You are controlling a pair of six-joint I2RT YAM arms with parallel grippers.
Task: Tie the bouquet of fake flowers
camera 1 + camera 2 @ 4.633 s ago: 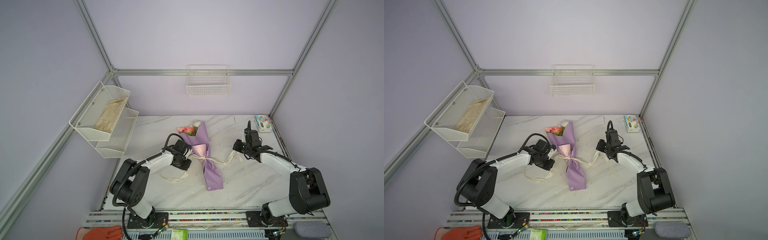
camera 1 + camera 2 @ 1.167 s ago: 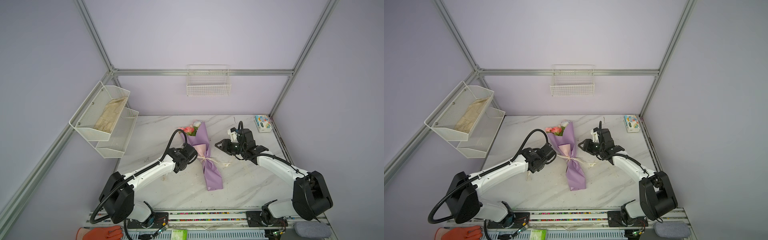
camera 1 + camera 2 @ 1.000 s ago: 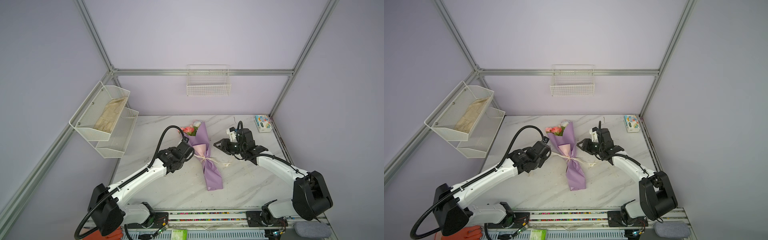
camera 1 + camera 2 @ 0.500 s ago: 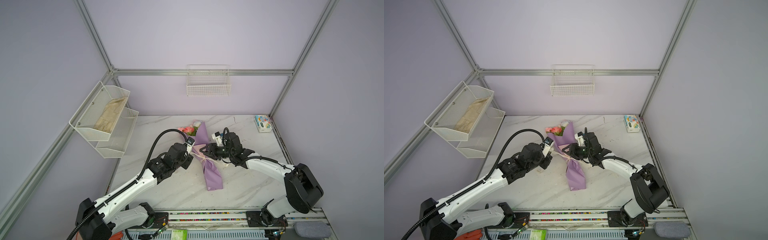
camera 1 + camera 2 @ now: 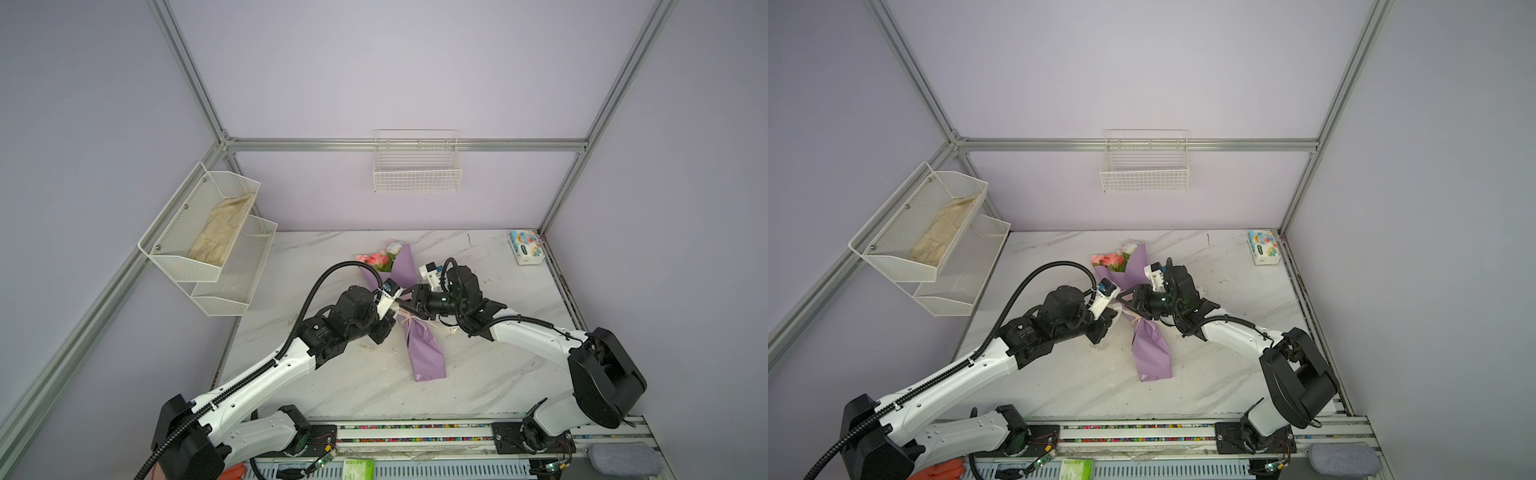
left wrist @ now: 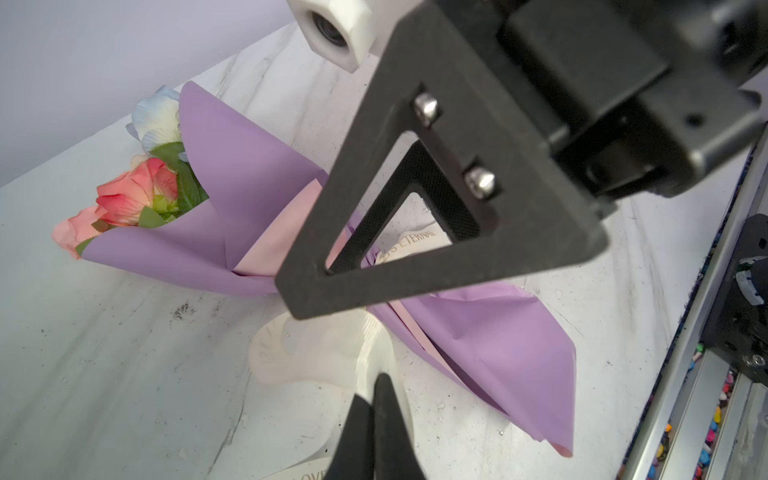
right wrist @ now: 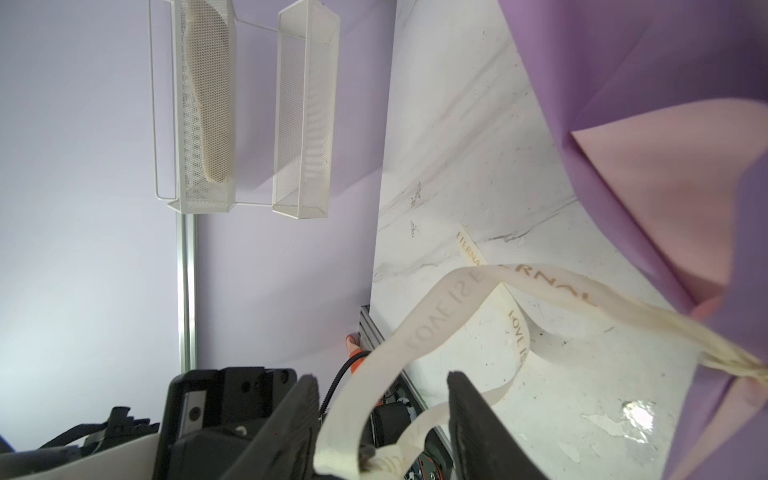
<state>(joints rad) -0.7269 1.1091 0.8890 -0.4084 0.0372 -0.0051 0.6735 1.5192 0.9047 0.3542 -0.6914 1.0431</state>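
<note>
The bouquet of fake flowers (image 5: 424, 353) (image 5: 1152, 353) lies on the marble table in a lilac paper cone, with pink and pale roses (image 6: 133, 195) at its far end. A cream lettered ribbon (image 7: 449, 307) is tied round its waist and arches off in a loop (image 6: 316, 353). My left gripper (image 6: 374, 395) (image 5: 395, 311) is shut on the ribbon beside the waist. My right gripper (image 7: 378, 415) (image 5: 1120, 297) reaches in from the right and stands open, its fingers (image 6: 519, 257) on either side of the ribbon loop, just above the left fingertips.
A two-tier wire shelf (image 5: 199, 241) holding a cloth hangs on the left wall. A wire basket (image 5: 417, 166) hangs on the back wall. A tissue pack (image 5: 525, 247) lies at the back right corner. The arms' rail (image 5: 415, 432) runs along the front edge.
The right gripper has swung left from the open table to the bouquet's waist and opened a little. The left arm has stretched forward, its shut gripper now meeting the right one there.
</note>
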